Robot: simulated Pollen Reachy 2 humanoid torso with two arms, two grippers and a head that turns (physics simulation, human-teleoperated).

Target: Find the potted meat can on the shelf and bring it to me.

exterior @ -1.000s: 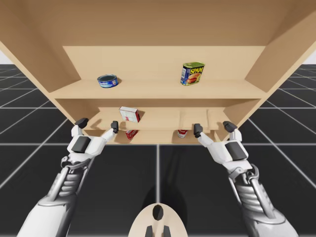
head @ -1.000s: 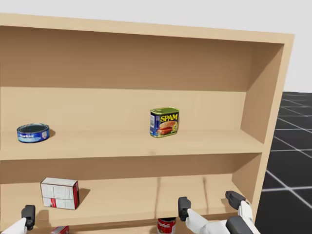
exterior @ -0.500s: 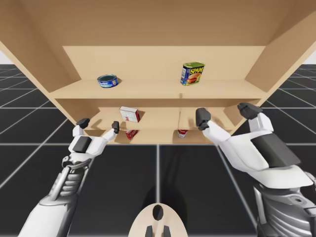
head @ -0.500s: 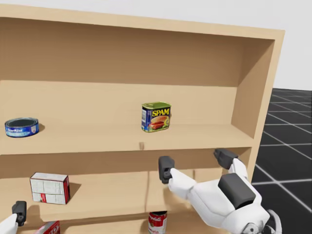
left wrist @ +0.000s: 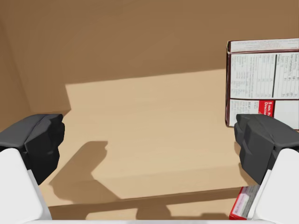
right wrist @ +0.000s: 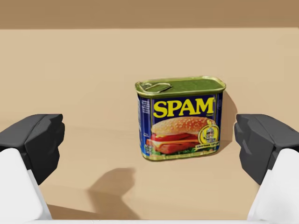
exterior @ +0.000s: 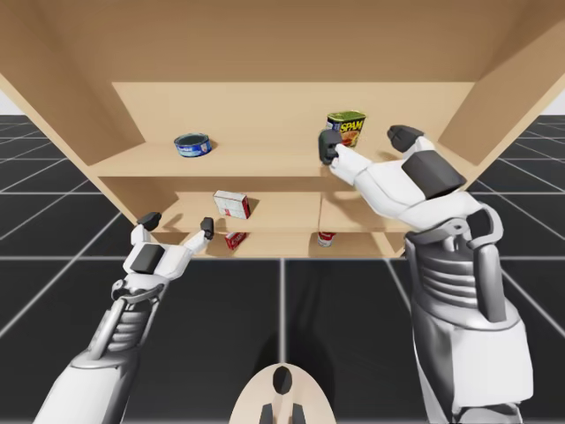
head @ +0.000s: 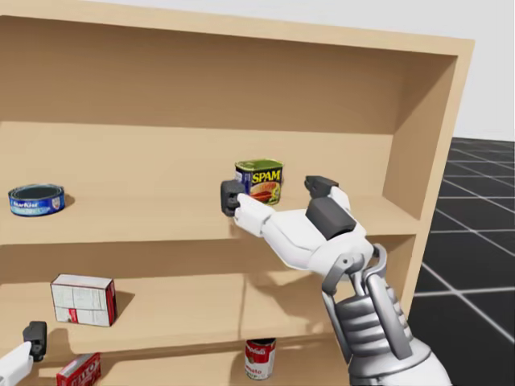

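- First, at far left, the left jaws: spread wide and empty, with the fingertips [exterior: 205,226] level with the middle shelf [exterior: 291,212]. They sit low and well apart from the target.
- Flat blue can [exterior: 192,145]: alone toward the left end of the top shelf [exterior: 265,161], well apart from both arms.
- White-and-red box [exterior: 231,204]: upright on the middle shelf, ahead of the left jaws and off toward one finger, not between the two.
- Red box [exterior: 235,239]: on the bottom shelf [exterior: 274,244], below the white-and-red box.
- Red-and-white can [exterior: 327,238]: round and upright on the bottom shelf, roughly beneath the target.
- Potted meat can [right wrist: 181,117]: a blue-and-yellow rectangular tin with a green lid, upright on the top shelf, right of centre. Its broad face is turned toward my right wrist, so its long horizontal axis runs across the gap from finger to finger.
- Right jaws: raised to the top shelf, spread wide and holding nothing. In the right wrist view the can lies straight ahead, between the fingers [right wrist: 32,140] but nearer the right-hand one, and clear of both. In the head view one pad sits just beside the can's left edge.
- Governing relation: the right arm is much the nearer of the two. I judge the next move to be a short straight advance until the can's narrow ends lie between the pads, then a squeeze along the long axis. The opening looks wider than the can, with margin on each side. A skewed approach could nudge the tin toward the back panel.
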